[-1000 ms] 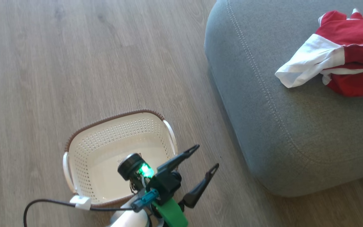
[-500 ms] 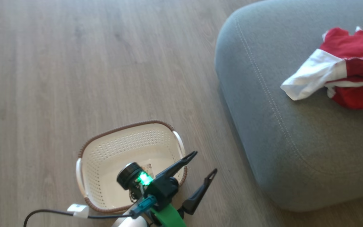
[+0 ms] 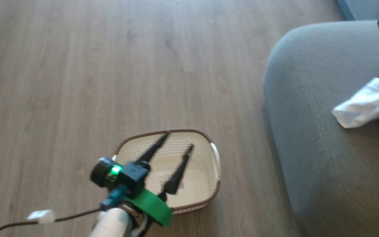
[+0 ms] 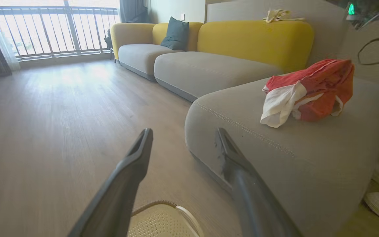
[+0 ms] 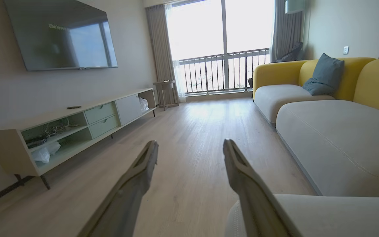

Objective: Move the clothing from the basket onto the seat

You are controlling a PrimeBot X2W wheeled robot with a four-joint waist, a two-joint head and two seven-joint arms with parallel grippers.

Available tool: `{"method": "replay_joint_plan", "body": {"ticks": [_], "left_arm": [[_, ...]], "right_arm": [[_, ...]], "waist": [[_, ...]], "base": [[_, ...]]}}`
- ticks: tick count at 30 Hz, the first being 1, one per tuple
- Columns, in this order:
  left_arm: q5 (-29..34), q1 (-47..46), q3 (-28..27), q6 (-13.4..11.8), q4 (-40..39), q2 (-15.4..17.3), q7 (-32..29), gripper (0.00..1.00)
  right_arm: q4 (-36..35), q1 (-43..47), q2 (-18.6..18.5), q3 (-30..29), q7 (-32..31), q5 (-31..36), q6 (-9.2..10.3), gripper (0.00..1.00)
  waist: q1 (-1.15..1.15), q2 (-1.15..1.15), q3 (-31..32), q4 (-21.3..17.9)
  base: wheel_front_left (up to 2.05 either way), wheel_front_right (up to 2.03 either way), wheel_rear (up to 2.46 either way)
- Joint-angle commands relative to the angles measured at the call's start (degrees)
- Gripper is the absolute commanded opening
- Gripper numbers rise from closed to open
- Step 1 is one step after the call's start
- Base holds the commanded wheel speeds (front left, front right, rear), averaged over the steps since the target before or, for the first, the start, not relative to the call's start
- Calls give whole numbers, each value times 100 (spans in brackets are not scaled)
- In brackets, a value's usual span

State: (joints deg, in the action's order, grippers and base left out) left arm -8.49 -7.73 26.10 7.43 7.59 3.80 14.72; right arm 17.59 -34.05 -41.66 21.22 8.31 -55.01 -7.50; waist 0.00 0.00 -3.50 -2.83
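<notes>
Item one, your left gripper [image 3: 178, 141]: fingers apart, over the basket [image 3: 206, 164] on the wooden floor [image 3: 77, 82]. Item two, your right gripper [image 5: 190, 143]: fingers apart. Item three, red-and-white clothing [image 4: 308, 90]: heaped on the grey seat [image 4: 275, 158].

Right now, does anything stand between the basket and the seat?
Nothing visible does: just wooden floor lies between the basket and the seat. The clothing already lies on the seat.
</notes>
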Motion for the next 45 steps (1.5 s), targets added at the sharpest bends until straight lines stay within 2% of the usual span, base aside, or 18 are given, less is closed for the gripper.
{"method": "replay_joint_plan", "body": {"ticks": [1,4,9,13,20,26,29,38,40,45], "left_arm": [[-11,-65,-347,6,-248,-47,28,100],[-35,37,-923,-8,-365,-76,28,100],[-298,157,-1489,-174,-575,-89,28,100],[-404,265,-1691,-342,-614,-90,28,100],[-320,440,-1765,-849,-715,-91,28,100],[-249,548,-1712,-1039,-632,-91,28,100],[-455,592,-1766,-1075,-593,-91,28,100],[-147,705,-1674,-941,-429,-91,28,100],[13,714,-1647,-976,-380,-91,28,100],[-59,729,-1652,-1122,-260,-92,28,100]], "right_arm": [[-233,123,-88,23,265,-7,1,100],[-502,511,168,-37,625,209,1,100],[-1006,1020,858,-491,665,811,1,100],[-1224,1550,1387,-694,667,1200,1,100],[-1404,2343,2137,-1153,668,1841,1,100],[-1459,2922,2534,-1360,668,2476,1,100],[-1420,3081,2687,-1426,668,2612,1,100],[-1238,3454,3227,-1801,668,3054,1,100],[-1201,3470,3277,-1837,668,3143,1,100],[-1150,3430,3308,-1868,668,3185,1,100]], "waist": [[0,0,78,279],[0,0,153,580],[0,0,209,880],[0,0,230,1044],[0,0,222,1232],[0,0,182,1277],[0,0,187,1262],[0,0,242,1074],[0,0,250,1023],[0,0,261,948]], "base": [[0,0,0],[0,0,0],[0,0,0],[0,0,0],[0,0,0],[0,0,0],[0,0,0],[0,0,0],[0,0,0],[0,0,0]]}}
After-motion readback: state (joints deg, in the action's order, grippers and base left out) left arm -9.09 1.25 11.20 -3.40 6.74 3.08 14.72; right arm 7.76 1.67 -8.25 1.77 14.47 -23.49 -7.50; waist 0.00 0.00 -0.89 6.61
